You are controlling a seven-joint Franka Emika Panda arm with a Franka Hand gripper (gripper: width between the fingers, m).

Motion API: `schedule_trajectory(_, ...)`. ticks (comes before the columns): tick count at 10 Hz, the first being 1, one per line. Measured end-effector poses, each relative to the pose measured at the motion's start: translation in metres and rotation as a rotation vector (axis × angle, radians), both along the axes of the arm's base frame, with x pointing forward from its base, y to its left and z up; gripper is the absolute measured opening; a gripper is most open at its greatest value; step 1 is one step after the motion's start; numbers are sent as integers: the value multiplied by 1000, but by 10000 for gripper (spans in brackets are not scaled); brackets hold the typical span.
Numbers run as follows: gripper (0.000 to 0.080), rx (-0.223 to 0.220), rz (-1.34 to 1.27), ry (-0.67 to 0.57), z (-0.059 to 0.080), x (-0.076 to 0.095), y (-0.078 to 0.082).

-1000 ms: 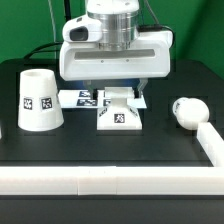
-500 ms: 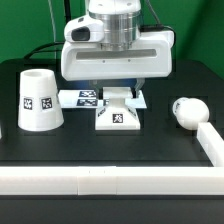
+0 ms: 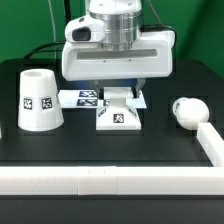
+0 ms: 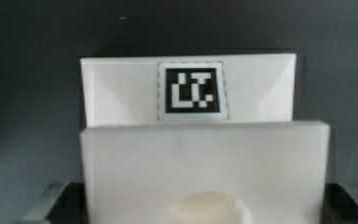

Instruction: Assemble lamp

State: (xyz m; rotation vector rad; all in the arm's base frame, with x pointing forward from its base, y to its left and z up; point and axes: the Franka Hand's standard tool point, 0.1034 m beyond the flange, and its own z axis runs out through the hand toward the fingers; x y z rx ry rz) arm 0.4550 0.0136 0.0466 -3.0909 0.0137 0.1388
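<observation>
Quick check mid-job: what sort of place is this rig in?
Probably a robotics lab test bench: a black table fenced by white rails, a green backdrop, and a marker board near the tagged shade.

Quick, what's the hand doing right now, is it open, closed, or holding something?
The hand: holding something. It sits low over the lamp base, and its fingertips show on both sides of the base's top.
</observation>
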Motion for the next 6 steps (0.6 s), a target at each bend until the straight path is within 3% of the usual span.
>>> schedule_trajectory(6,535,21,73,-79,-1,83,57)
